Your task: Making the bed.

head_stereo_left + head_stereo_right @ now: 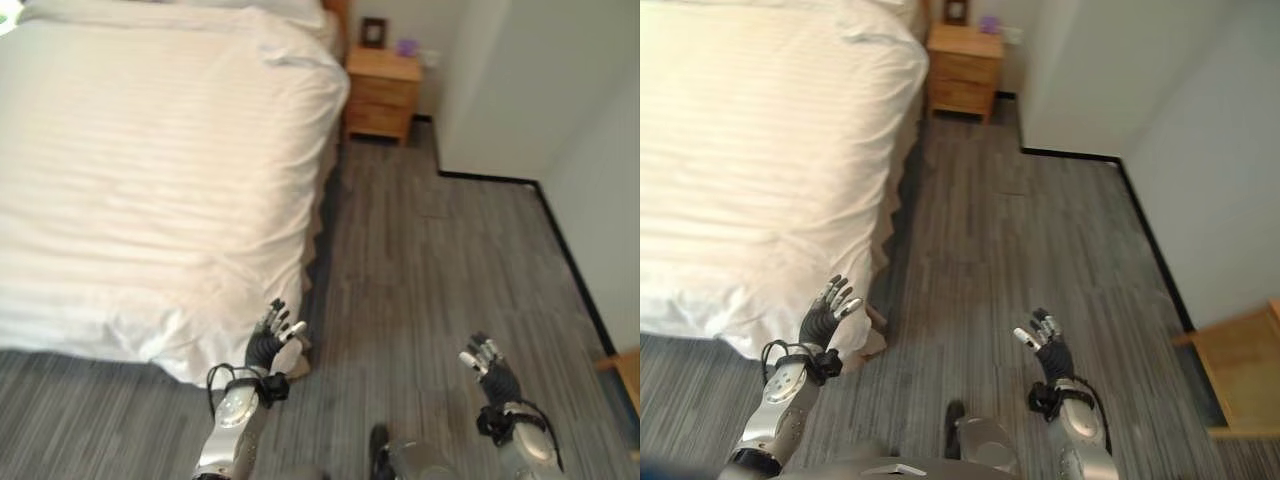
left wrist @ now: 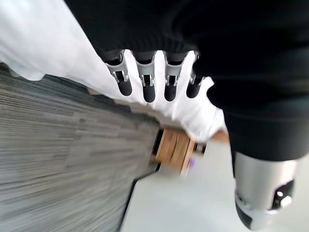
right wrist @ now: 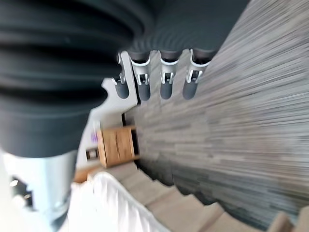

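Note:
A bed with a white striped duvet [image 1: 150, 170] fills the left of the eye views; the cover hangs rumpled down to its near corner [image 1: 215, 365]. My left hand [image 1: 272, 335] is raised just in front of that corner, fingers straight and spread, holding nothing; in its wrist view the fingers [image 2: 147, 87] point toward the white cover [image 2: 43, 43]. My right hand [image 1: 487, 362] hovers over the grey floor to the right of the bed, also open and empty, its fingers [image 3: 164, 82] straight in its wrist view.
A wooden nightstand [image 1: 380, 92] stands by the bed's far right corner, with a small frame [image 1: 373, 32] and a purple object [image 1: 406, 47] on top. A white wall corner [image 1: 500, 100] juts in at the right. Wooden furniture [image 1: 1240, 370] sits at the right edge. Grey plank floor [image 1: 430, 270] lies between.

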Available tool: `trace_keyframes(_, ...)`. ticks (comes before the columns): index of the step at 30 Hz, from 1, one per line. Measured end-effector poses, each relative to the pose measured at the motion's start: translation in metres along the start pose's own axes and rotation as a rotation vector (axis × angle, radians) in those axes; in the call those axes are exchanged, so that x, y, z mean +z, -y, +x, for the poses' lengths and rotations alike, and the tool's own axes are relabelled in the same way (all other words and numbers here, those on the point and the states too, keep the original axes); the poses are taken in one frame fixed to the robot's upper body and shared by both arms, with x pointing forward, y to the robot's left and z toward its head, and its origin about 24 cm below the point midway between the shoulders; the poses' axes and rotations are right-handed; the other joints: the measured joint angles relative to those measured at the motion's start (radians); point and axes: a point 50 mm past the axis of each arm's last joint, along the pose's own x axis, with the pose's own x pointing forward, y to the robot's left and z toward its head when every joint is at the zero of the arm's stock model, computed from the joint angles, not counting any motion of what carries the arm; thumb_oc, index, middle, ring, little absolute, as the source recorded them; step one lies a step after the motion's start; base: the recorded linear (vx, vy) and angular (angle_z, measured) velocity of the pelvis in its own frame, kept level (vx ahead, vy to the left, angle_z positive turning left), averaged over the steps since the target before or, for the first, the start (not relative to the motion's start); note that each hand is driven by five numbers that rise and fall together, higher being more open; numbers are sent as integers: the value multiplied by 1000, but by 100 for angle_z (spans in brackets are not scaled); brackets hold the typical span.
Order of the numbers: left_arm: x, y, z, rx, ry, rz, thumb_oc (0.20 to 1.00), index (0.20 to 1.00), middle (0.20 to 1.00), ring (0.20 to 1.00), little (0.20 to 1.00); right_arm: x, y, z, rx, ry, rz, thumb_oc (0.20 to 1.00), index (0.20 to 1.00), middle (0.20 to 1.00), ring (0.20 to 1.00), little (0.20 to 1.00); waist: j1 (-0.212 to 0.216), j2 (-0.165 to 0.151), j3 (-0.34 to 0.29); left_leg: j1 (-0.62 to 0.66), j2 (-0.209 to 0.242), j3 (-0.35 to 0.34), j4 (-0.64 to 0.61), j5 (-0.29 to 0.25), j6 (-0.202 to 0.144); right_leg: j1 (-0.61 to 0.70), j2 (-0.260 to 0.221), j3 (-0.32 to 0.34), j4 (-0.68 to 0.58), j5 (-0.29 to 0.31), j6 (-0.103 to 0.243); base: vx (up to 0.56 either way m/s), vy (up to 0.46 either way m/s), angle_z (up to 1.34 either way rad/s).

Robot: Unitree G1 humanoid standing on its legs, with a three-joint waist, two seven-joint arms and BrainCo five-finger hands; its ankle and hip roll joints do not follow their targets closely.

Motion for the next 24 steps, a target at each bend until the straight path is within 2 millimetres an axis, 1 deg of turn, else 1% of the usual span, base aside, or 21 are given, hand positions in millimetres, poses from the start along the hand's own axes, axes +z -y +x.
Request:
trace_keyframes(1,0,-1,-2,-7,0,6,1000,1000,1000,1000,1000,6,-2,4,2,28,10,1000,1000,1000,1000,1000,34,-13,5,-71,16,21,102,-11,40,39,-1,25,-5,-27,-13,373,-89,-56)
trace_keyframes(2,3,-1,-1,-15,9,13,1000,1000,1000,1000,1000,14,-3,10,4,55,5,1000,1000,1000,1000,1000,63,-20,14,-133,-7,13,111,-60,50,82,-15,42,-16,-48,-11,408,-47,-42)
trace_keyframes(3,5,0,0,-17,15,17,1000,1000,1000,1000,1000,20,-4,14,7,74,-6,1000,1000,1000,1000,1000,85,-34,29,-167,-43,9,7,-102,52,143,-32,52,-56,-39,-3,471,-20,-39)
trace_keyframes(5,3,-7,-3,-1,0,32,1000,1000,1000,1000,1000,28,-14,24,41,99,-13,1000,1000,1000,1000,1000,95,-34,29,-187,-59,8,-176,-100,56,244,-47,57,-99,-35,35,900,43,-48)
trace_keyframes(6,5,-12,-4,-1,6,44,1000,1000,1000,1000,1000,28,-21,24,60,107,2,1000,1000,1000,1000,1000,117,-41,-1,-179,-61,32,-428,-134,49,348,-58,51,-202,-68,66,825,99,-61)
trace_keyframes(7,6,-13,-3,-5,13,45,1000,1000,1000,1000,1000,32,-25,26,87,120,-19,1000,1000,1000,1000,1000,129,-27,-26,-148,-50,39,-683,-140,47,380,-49,62,-243,-86,92,1138,157,-56)
trace_keyframes(8,6,-12,-3,-12,8,46,1000,1000,1000,1000,1000,32,-24,26,98,116,-41,1000,1000,1000,1000,1000,119,-18,-30,-89,-74,19,-906,-140,53,434,-42,71,-255,-110,122,569,68,-35)
trace_keyframes(9,0,-13,-7,-7,-12,40,1000,1000,1000,1000,1000,28,-23,24,103,95,-58,1000,1000,1000,1000,1000,125,15,-46,-41,-78,-4,-975,-199,88,488,-33,79,-247,-130,132,832,100,-6)
trace_keyframes(10,-7,-18,-9,-9,-51,69,1000,1000,1000,1000,1000,16,-25,17,110,50,-73,1000,1000,1000,1000,1000,134,-11,-70,-14,-111,-39,-988,-104,86,537,-51,79,-256,-131,131,533,63,-9)
trace_keyframes(11,-10,-25,-10,4,-76,88,1000,1000,1000,1000,1000,5,-31,13,144,10,-102,1000,1000,1000,1000,1000,142,-65,-82,13,-151,-36,-988,-99,94,535,-93,90,-225,-129,131,764,127,-18)
trace_keyframes(12,-11,-27,-11,19,-83,85,1000,1000,1000,1000,1000,4,-35,13,167,0,-105,1000,1000,1000,1000,1000,154,-80,-83,28,-158,-36,-980,-100,113,527,-111,99,-196,-109,141,503,95,-35)
trace_keyframes(13,-9,-30,-11,30,-80,86,1000,1000,1000,1000,1000,7,-41,16,175,15,-78,1000,1000,1000,1000,1000,162,-87,-80,31,-142,10,-912,-134,159,522,-111,121,-147,-36,154,716,217,-52)
trace_keyframes(15,-11,-37,-15,57,-92,84,1000,1000,1000,1000,1000,14,-54,21,186,57,-21,1000,1000,1000,1000,1000,163,-99,-81,80,-148,25,-864,-207,205,492,-130,162,-48,-3,197,919,387,-53)
trace_keyframes(16,-9,-30,-12,33,-80,78,1000,1000,1000,1000,1000,25,-66,17,239,105,-15,1000,1000,1000,1000,1000,172,-64,-58,187,-159,45,-877,-294,205,372,-169,123,286,205,335,877,502,-39)
trace_keyframes(17,-7,-27,-10,28,-68,65,1000,1000,1000,1000,1000,27,-72,16,260,122,0,1000,1000,1000,1000,1000,161,-59,-49,250,-176,50,-900,-336,235,237,-228,107,559,367,335,677,407,-32)
trace_keyframes(18,-5,-22,-5,16,-57,60,1000,1000,1000,1000,1000,28,-76,17,266,128,17,1000,1000,1000,1000,1000,161,-58,-42,296,-192,50,-914,-360,251,122,-282,95,734,416,345,408,205,-5)
trace_keyframes(19,-4,-16,-2,-3,-52,54,1000,1000,1000,1000,1000,25,-79,19,267,114,22,1000,1000,1000,1000,1000,147,-37,-40,350,-195,40,-942,-352,242,14,-325,26,861,316,302,450,103,21)
trace_keyframes(20,-4,-9,0,-27,-49,50,1000,1000,1000,1000,1000,21,-76,18,266,92,4,1000,1000,1000,1000,1000,129,6,-46,391,-176,32,-969,-359,245,-71,-315,-32,870,207,224,692,86,25)
trace_keyframes(22,6,-5,5,-36,-4,42,1000,1000,1000,1000,1000,29,-75,19,307,115,-51,1000,1000,1000,1000,1000,100,59,-44,456,-142,-23,-1019,-401,250,-258,-270,-76,809,84,235,714,-55,43)
trace_keyframes(23,10,-1,9,-43,10,37,1000,1000,1000,1000,1000,32,-71,20,313,126,-92,1000,1000,1000,1000,1000,69,96,-22,509,-108,-63,-1060,-401,249,-298,-231,-118,667,27,218,689,-134,95)
trace_keyframes(24,14,3,13,-56,25,36,1000,1000,1000,1000,1000,34,-65,20,305,127,-113,1000,1000,1000,1000,1000,44,116,-8,553,-77,-103,-1091,-397,239,-321,-182,-125,509,19,224,688,-201,125)
